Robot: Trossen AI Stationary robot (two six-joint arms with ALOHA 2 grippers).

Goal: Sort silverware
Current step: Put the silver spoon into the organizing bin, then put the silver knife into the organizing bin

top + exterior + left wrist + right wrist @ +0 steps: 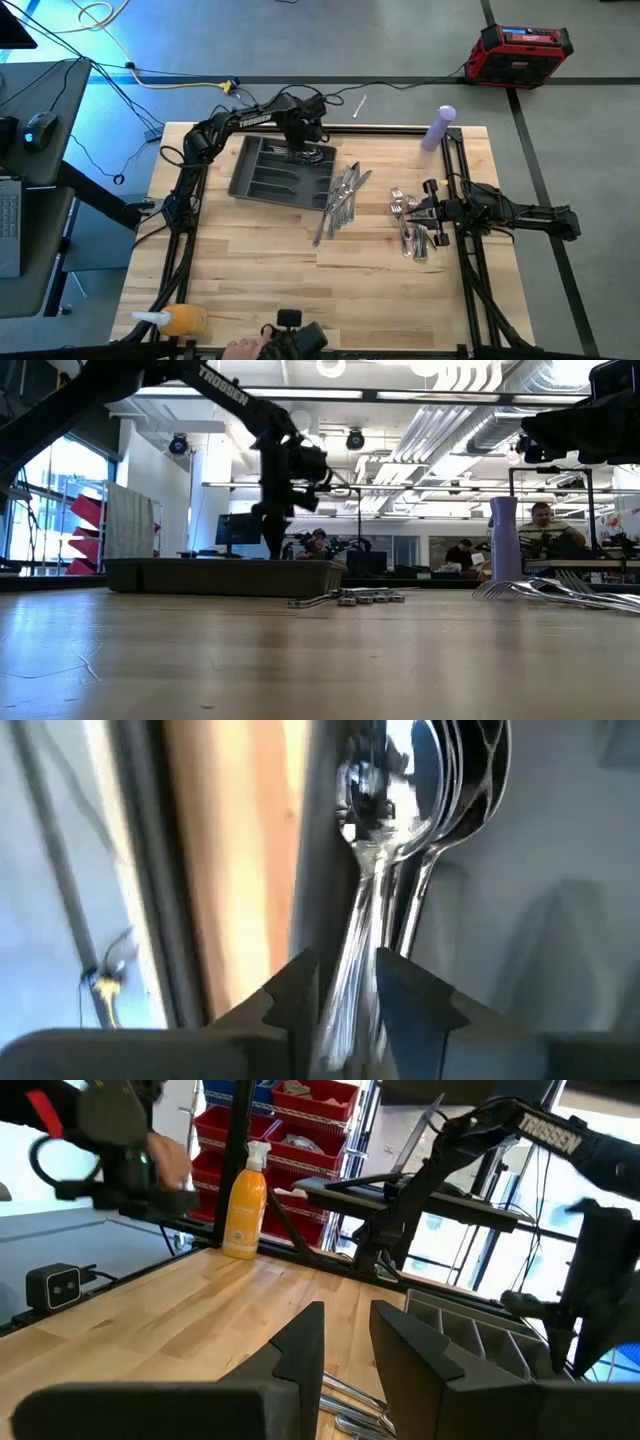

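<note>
**Spoon between the left jaws over the tray**

A spoon [365,920] is seen between the slightly parted jaws of the left gripper [300,150], above stacked spoons [460,780] in the tray [262,180]. Whether it is gripped cannot be told. Knives [340,200] lie mid-bench [250,270], beside the tray; forks [408,225] lie under the right gripper [432,212], whose jaws stand parted and empty.
</note>
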